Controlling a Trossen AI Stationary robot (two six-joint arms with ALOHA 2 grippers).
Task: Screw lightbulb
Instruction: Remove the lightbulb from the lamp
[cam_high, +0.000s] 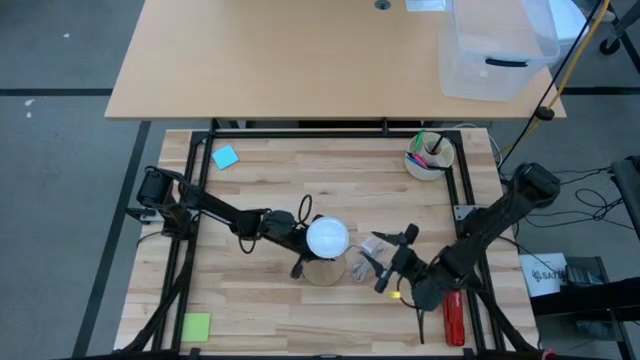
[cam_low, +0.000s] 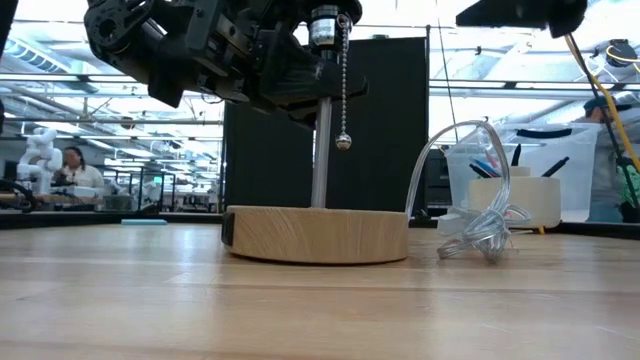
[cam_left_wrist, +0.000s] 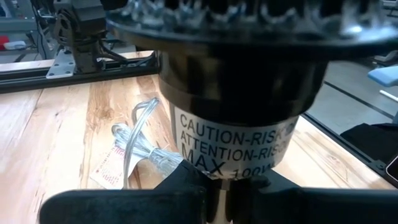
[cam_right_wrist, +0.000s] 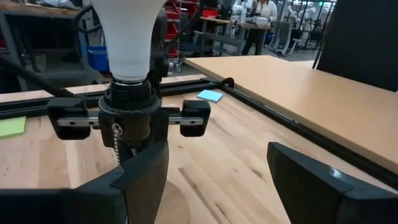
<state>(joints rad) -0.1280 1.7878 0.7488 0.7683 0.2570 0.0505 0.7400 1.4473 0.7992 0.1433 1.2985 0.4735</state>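
The white lightbulb (cam_high: 327, 237) stands neck-down in the black socket (cam_right_wrist: 130, 102) of a lamp. The lamp's metal post (cam_low: 320, 160) rises from a round wooden base (cam_low: 318, 233) at mid-table. The bulb's neck (cam_right_wrist: 127, 37) enters the socket, which hides its screw base. My left gripper (cam_high: 300, 238) reaches in from the table's left and is shut just under the socket. My right gripper (cam_high: 386, 260) hangs open to the right of the lamp, above the table; its fingers (cam_right_wrist: 146, 177) hold nothing. My left gripper pinches the lamp's thin post (cam_left_wrist: 221, 190) between its two fingers, right below the labelled black socket (cam_left_wrist: 236, 143). The fingers come in about level from the table's left and lie across the post. The lamp stands upright, its wooden base on the table.
A coil of clear cord (cam_high: 370, 248) lies on the table between the lamp and my right gripper. A white cup of pens (cam_high: 430, 155) stands at the far right. There are also a blue note (cam_high: 225, 157), a green note (cam_high: 196, 326) and a red tool (cam_high: 453, 315).
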